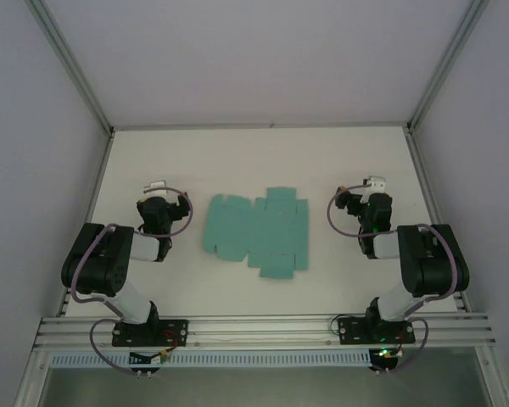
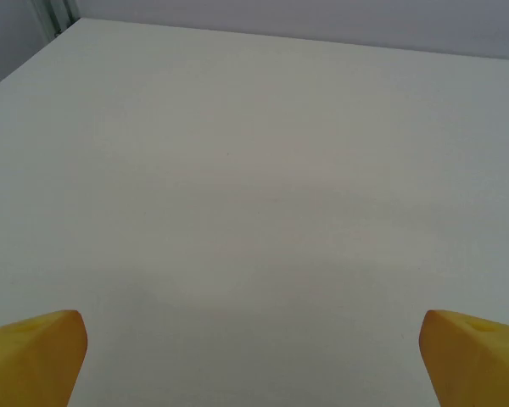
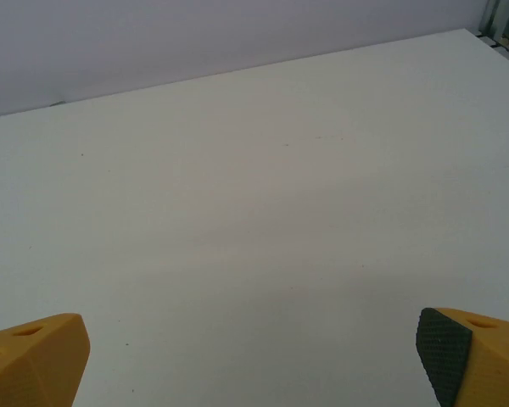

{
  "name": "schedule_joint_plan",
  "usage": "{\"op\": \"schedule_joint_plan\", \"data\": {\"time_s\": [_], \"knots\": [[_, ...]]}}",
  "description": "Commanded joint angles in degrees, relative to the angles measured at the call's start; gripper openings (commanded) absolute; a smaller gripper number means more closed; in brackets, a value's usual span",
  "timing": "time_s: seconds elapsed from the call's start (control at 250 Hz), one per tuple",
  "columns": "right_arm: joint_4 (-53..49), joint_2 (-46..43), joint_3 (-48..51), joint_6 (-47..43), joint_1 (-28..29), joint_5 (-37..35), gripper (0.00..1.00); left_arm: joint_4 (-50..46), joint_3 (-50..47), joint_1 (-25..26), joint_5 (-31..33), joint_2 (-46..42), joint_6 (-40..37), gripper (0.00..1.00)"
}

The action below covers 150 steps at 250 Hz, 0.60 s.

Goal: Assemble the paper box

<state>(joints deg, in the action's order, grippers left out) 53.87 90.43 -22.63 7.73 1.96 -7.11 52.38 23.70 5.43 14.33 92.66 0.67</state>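
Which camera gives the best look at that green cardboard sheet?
The top external view: the paper box lies there whole, a flat unfolded sheet between the left arm and right arm. The wrist cameras face white tabletop past their own yellow fingertips.

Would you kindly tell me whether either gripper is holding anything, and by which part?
Nothing is held: the left gripper and right gripper are open and empty, and the paper box lies flat, untouched, between them.
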Motion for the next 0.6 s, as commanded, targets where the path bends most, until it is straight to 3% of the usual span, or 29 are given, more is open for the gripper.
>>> {"op": "schedule_joint_plan", "data": {"time_s": [0.0,0.595], "knots": [[-0.34,-1.38,0.66,1.25,0.54,-1.15,1.00,-0.96,-0.90,-0.99,-0.93,-1.78,1.13,1.00],[-0.99,-1.54,0.36,1.22,0.33,-0.11,1.00,-2.02,-0.56,-1.03,-1.34,-2.25,1.15,1.00]]}}
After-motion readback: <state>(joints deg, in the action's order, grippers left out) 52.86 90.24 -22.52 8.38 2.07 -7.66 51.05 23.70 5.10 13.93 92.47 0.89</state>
